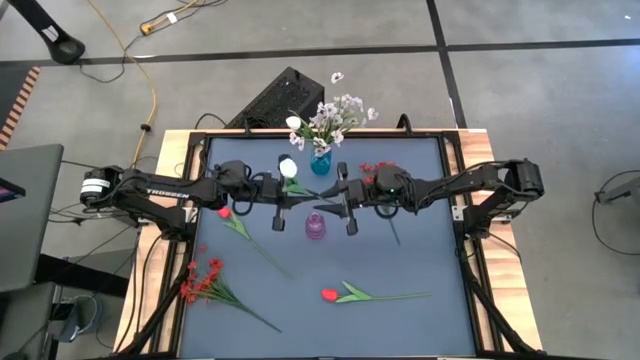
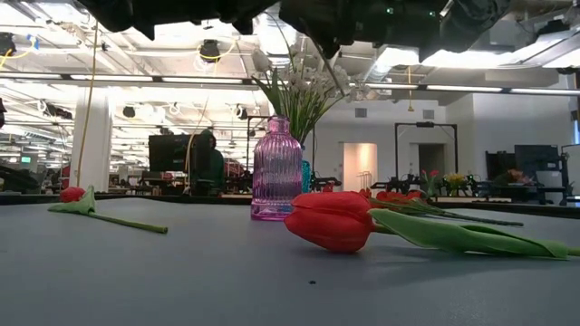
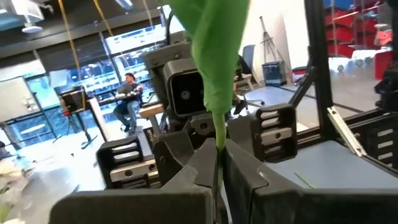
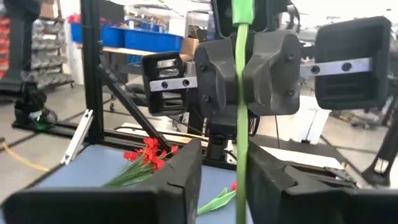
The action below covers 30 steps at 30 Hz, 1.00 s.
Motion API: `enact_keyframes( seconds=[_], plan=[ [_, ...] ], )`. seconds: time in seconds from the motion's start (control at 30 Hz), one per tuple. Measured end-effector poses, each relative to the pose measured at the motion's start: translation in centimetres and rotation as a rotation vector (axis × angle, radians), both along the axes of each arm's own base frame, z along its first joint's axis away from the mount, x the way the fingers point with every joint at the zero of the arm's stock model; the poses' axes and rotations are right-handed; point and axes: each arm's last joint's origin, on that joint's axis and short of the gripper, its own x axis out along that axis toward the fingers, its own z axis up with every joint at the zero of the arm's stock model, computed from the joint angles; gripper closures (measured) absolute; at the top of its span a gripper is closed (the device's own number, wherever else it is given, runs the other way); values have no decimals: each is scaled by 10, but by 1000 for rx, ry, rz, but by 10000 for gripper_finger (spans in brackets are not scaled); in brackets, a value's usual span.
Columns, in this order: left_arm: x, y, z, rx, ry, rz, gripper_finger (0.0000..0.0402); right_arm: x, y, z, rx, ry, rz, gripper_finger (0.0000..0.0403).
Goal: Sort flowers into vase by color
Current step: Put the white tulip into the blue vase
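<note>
A white tulip (image 1: 288, 165) with a green leaf (image 3: 214, 56) is held above the table's middle, between my two grippers, which face each other. My left gripper (image 3: 217, 171) is shut on its stem. My right gripper (image 4: 225, 180) is open, with one finger on either side of the same stem (image 4: 241, 124). A purple vase (image 1: 315, 226) stands on the table just near of them. A blue vase (image 1: 320, 160) with white flowers stands behind. Red flowers lie flat on the table: a tulip (image 1: 225, 213), a spray (image 1: 200, 280) and a second tulip (image 1: 330, 294). My left gripper pinches the tulip's thin green stem (image 3: 218, 152) between its two fingers, just below the leaf. The fingers come level from the table's left and lie across the stem. The stem stands roughly upright, with leaf and bloom above the fingers, lifted clear of the table.
Another red spray (image 1: 375, 168) lies under my right arm. The nearest red tulip (image 2: 331, 222) lies with its leaf stretched toward the table's right. A dark frame (image 1: 455, 180) edges the grey mat. There is bare mat between the purple vase and the near tulip.
</note>
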Motion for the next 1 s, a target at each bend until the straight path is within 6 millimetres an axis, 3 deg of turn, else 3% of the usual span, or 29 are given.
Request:
enact_keyframes(
  seconds=[0.23, 0.43, 0.6, 1.0],
  plan=[
    [0, 10, 1, -53, 75, 44, 401, 0, -7, -1, 64, 73, -21, 209],
    [10, 18, 21, -57, 267, 47, 401, 6, -15, 11, 49, 189, -45, 176],
    [10, 18, 35, -36, 333, 44, 401, 9, -15, 17, 22, 258, -48, 173],
    [8, 18, 30, -64, 426, 50, 401, 11, -15, 21, -4, 275, -47, 188]
  ],
)
